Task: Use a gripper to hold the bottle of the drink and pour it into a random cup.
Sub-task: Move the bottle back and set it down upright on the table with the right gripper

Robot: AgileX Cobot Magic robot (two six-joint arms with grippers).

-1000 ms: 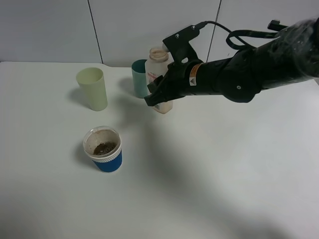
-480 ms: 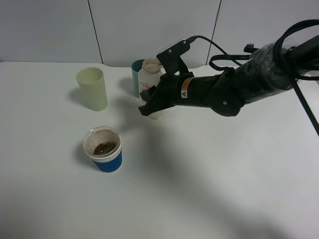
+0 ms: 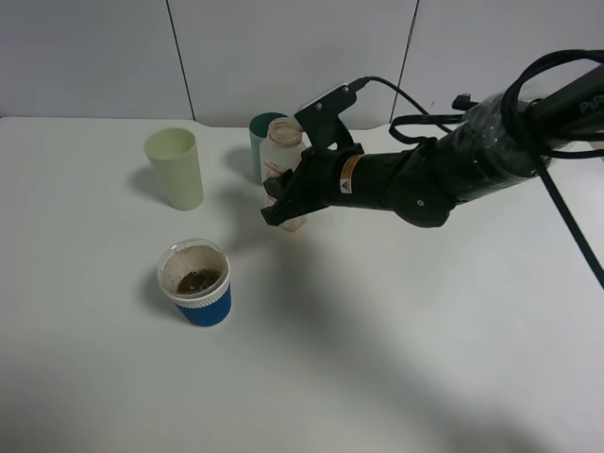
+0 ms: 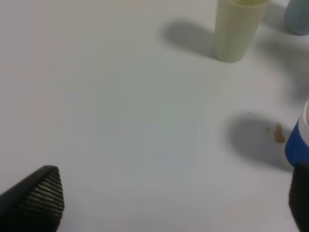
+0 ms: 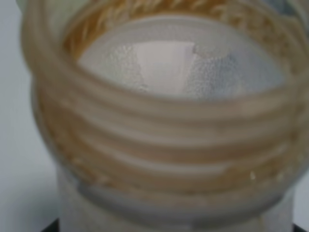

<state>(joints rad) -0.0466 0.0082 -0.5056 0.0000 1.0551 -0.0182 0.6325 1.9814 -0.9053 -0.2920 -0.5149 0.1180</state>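
Black right tool (image 3: 283, 200) clenched round bottle (image 3: 283, 151); blue cup (image 3: 195, 283) well apart.

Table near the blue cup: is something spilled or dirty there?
Yes. In the left wrist view, small brown spots lie on the white table beside the blue cup, looking like spilled drink. Nothing else looks odd.
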